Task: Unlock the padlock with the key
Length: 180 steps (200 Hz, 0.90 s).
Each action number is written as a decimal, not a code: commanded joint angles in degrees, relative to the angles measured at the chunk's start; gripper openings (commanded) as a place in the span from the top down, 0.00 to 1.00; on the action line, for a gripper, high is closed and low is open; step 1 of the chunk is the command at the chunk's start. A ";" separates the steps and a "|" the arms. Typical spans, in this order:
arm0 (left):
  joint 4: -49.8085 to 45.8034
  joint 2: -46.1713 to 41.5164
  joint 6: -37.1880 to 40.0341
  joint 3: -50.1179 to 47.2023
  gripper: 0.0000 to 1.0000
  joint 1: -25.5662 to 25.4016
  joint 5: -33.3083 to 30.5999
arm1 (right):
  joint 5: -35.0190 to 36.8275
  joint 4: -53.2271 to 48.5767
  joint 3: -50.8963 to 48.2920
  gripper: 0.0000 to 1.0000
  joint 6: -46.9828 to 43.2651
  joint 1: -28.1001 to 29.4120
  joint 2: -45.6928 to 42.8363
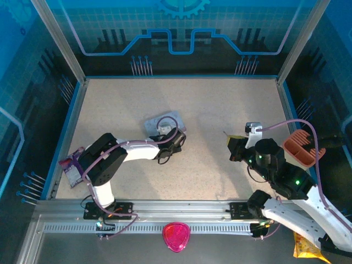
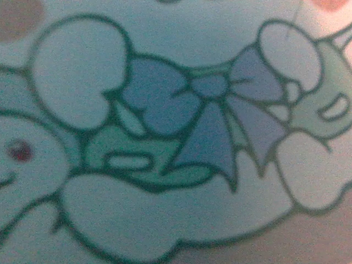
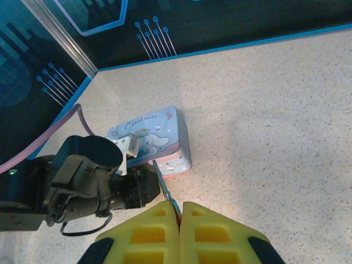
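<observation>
My right gripper (image 3: 180,212) is shut on the key (image 3: 164,187), a thin silvery blade sticking out forward-left from between its yellow pads (image 3: 209,231). In the top view the right gripper (image 1: 231,144) hangs over the table's right half, pointing left. The key's tip is well away from the pale blue cartoon tin (image 3: 151,135) and the black head of the left gripper (image 3: 135,187). The left gripper (image 1: 169,144) sits at the tin's (image 1: 164,124) near edge. Its wrist camera is pressed close to the tin's blurred print (image 2: 209,110). The padlock is hidden.
An orange holder (image 1: 300,147) stands at the right edge of the table. A purple packet (image 1: 71,168) lies by the left wall. A pink object (image 1: 176,236) rests on the front rail and a yellow packet (image 1: 305,247) sits at the bottom right. Bare table (image 1: 220,104) stretches behind the tin.
</observation>
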 commanded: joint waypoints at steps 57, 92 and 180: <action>2.89 -4.15 -4.03 -4.21 0.76 -3.68 3.73 | -2.60 3.72 -0.56 1.00 3.90 0.00 1.17; 5.83 -5.54 -2.35 -6.11 0.65 -3.72 4.79 | -2.69 3.68 -0.92 1.00 4.25 -0.02 0.63; 25.48 -11.33 1.15 -19.20 0.41 -3.51 3.34 | -3.87 5.22 -2.40 1.00 5.30 -0.05 0.94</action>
